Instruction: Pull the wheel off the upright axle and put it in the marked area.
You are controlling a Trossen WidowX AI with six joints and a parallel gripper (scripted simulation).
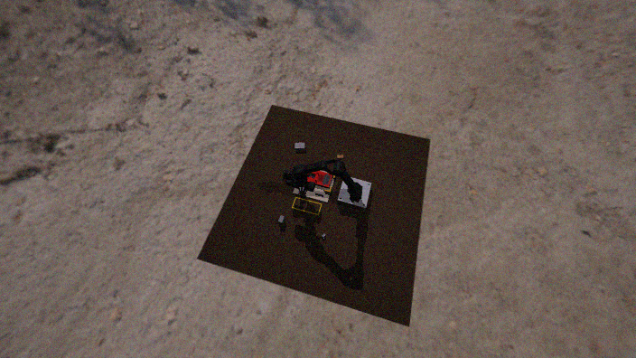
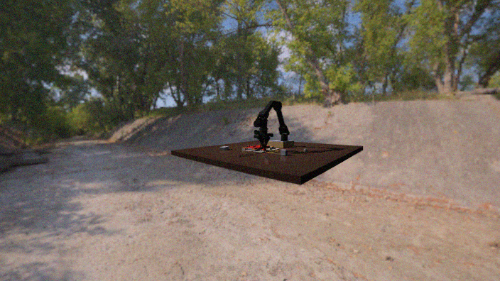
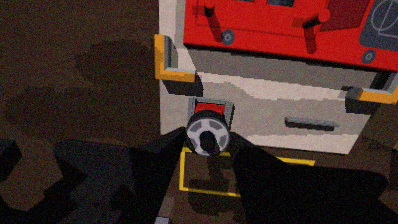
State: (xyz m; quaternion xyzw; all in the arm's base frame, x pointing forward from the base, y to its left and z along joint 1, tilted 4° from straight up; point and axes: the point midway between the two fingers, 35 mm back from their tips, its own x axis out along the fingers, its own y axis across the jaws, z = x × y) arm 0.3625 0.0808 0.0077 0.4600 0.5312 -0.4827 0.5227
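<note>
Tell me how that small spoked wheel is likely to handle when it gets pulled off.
The wheel looks stiff: its grey spokes and dark rim show no sagging between the gripper's fingers. Being round, it would probably roll if set on its edge. Its curved rim might also let it turn a little in the grip.

The arm is matte black, with chunky joints, slimmer links and dark, tapering fingers.

Top and exterior views share the whole table, one from high above, one low and far; wrist looks down close.
</note>
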